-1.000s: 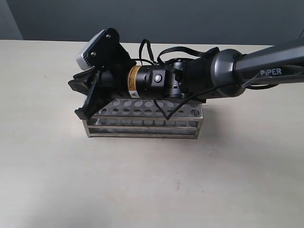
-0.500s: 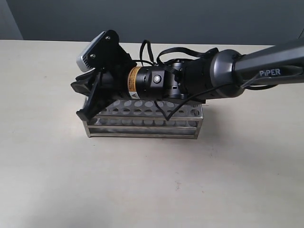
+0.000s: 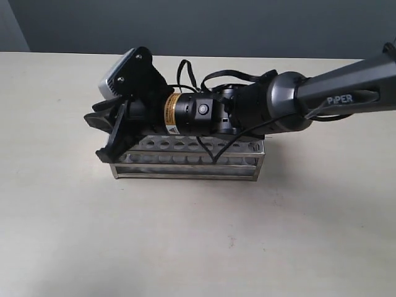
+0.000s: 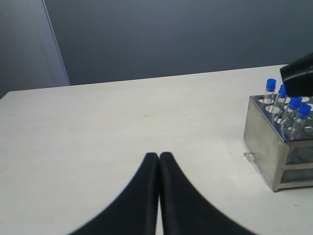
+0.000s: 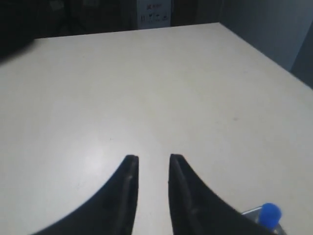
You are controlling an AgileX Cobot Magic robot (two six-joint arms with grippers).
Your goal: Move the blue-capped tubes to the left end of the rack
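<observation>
The steel rack (image 3: 185, 168) stands mid-table. My right gripper (image 3: 96, 136) reaches across it from the right and hangs open just past its left end, nothing between its fingers. Its arm hides the tubes in the exterior view. In the left wrist view the blue-capped tubes (image 4: 295, 103) stand close together in the rack (image 4: 266, 147) at its near end, under the dark tip of the right gripper (image 4: 299, 78). The right wrist view shows the open right gripper (image 5: 153, 159) over bare table, one blue cap (image 5: 270, 214) at the edge. My left gripper (image 4: 159, 155) is shut and empty, well away from the rack.
The pale table (image 3: 185, 247) surrounds the rack on all sides. The right arm's dark body and cables (image 3: 247, 111) lie over the rack's back rows. A grey wall (image 3: 216, 25) runs behind the table's far edge.
The right gripper has drifted a little to the left, past the rack's left end, still open. The rack has not moved.
</observation>
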